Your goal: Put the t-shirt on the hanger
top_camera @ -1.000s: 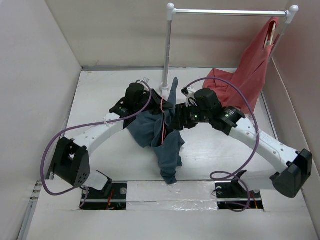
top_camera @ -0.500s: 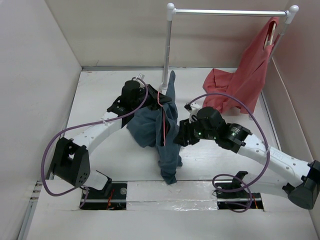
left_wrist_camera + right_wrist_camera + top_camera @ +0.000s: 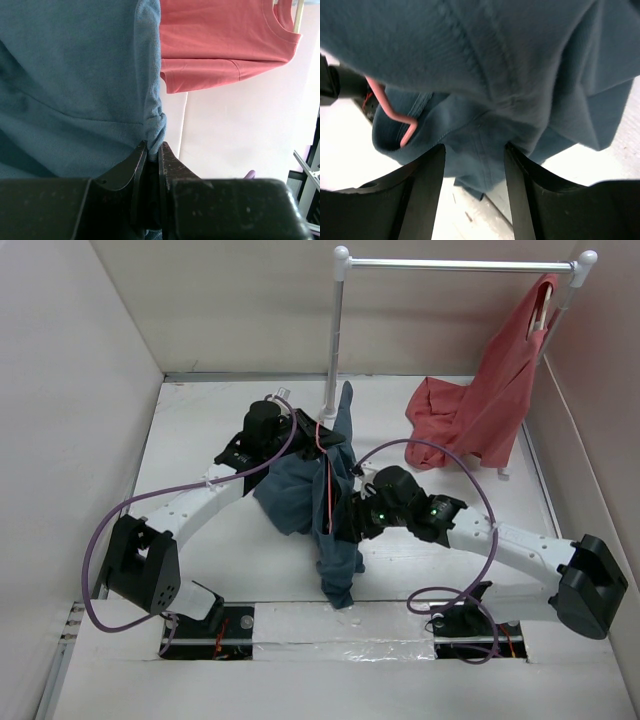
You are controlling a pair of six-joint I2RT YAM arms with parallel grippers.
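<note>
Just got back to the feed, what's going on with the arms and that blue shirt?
The left hand is pinched shut on an edge of the limp slate-blue cloth t-shirt, holding its upper part raised over the white table in front of one pole of the tall silver clothes rack. The right hand is open, its fingers straddling a lower bunch of the same shirt without clamping it. A red cloth shirt already hangs on the rack; the blue one is not yet on it.
</note>
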